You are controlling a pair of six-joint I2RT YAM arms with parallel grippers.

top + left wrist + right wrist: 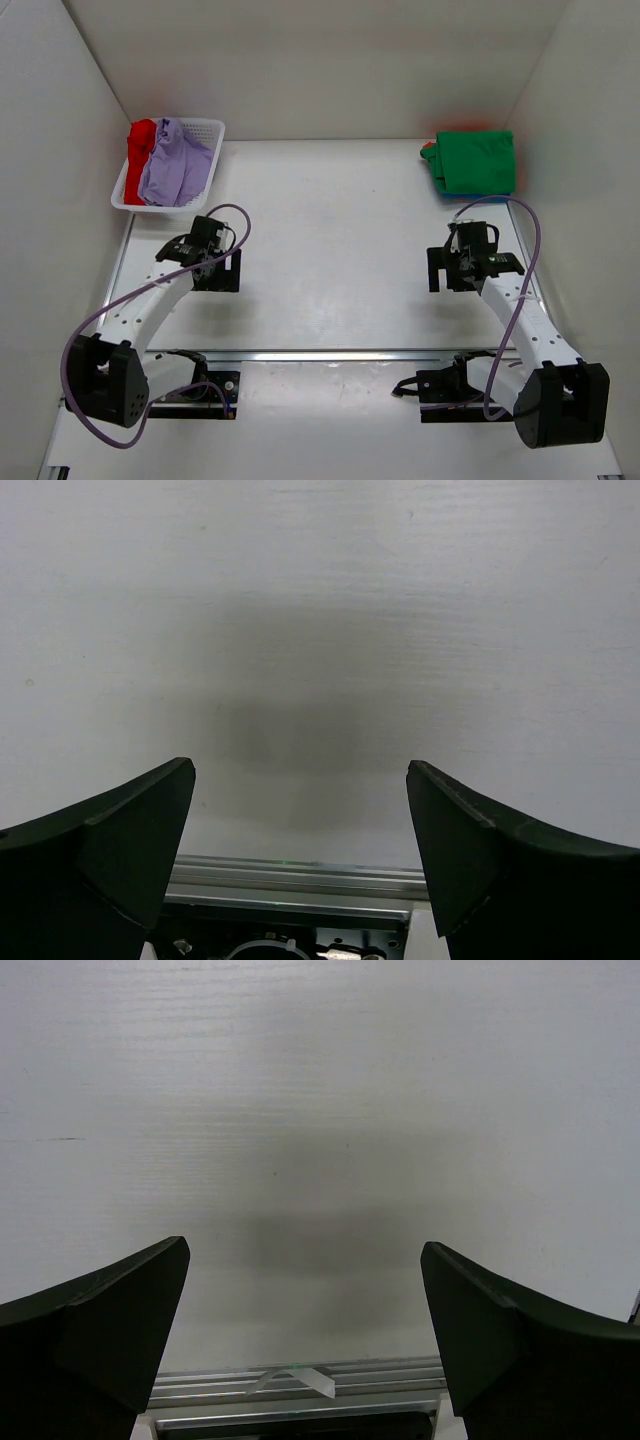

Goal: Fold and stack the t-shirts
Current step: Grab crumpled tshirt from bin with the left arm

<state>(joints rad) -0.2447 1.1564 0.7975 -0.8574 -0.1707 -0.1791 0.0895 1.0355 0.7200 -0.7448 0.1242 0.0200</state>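
Observation:
A lavender-purple t-shirt (178,166) and a bright red t-shirt (139,150) lie crumpled in the white mesh basket (214,130) at the far left. A folded green t-shirt (476,161) tops a stack at the far right, with orange (428,152) and blue (444,191) edges showing under it. My left gripper (216,270) is open and empty above the bare table, below the basket; in the left wrist view (300,820) the table and the metal rail show between its fingers. My right gripper (452,268) is open and empty below the stack, over bare table in the right wrist view (305,1300).
White walls close in the table on the left, back and right. A metal rail (330,353) runs across the near edge, with the arm bases on its near side. A small strip of tape (300,1378) lies on the rail.

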